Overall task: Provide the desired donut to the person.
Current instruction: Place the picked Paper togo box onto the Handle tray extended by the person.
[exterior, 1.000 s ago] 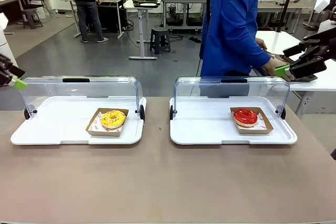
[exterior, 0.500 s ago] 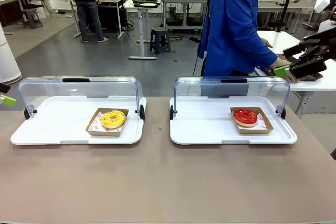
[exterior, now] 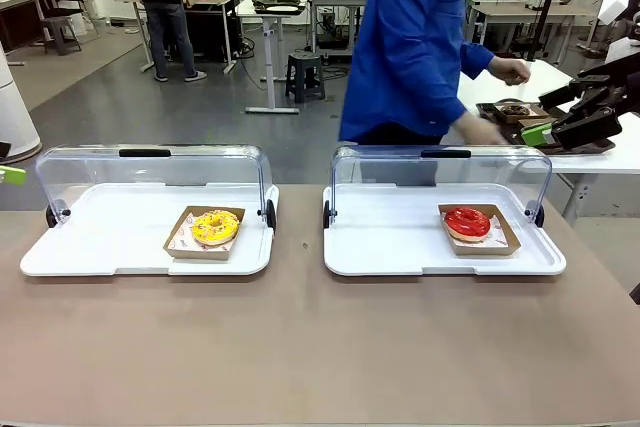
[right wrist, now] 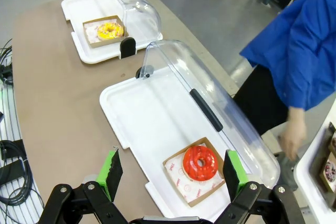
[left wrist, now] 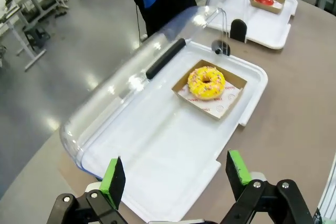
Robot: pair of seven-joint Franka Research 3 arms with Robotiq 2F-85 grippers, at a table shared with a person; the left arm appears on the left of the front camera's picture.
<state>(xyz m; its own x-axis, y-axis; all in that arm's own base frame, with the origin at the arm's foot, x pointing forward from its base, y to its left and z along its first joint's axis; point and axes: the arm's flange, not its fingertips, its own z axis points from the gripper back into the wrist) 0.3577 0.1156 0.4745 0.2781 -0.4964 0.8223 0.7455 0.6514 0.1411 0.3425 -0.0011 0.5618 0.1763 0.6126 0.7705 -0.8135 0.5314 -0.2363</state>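
Front view, person (exterior: 410,42): in a blue coat behind the right tray (exterior: 400,247), hands toward a side table.
Front view, donuts: yellow donut (exterior: 215,226) in its card box on the left tray (exterior: 100,242); red donut (exterior: 467,222) on the right tray; both clear lids raised.
Left wrist view, left gripper (left wrist: 176,174): jaws open, empty, above the bench (left wrist: 294,119) beside the left tray.
Right wrist view, right gripper (right wrist: 173,174): jaws open, empty, above the red donut's tray.

The lids (exterior: 155,169) are clear, glossy plastic over smooth white plastic trays (exterior: 90,257). Ahead of the right fingers (right wrist: 232,172), the red donut (right wrist: 200,162) has a shiny glaze and sits in a matt brown card box (right wrist: 176,163) lined with printed paper. The table (exterior: 300,347) is matt brown, and the person's coat (exterior: 405,37) is smooth blue cloth.
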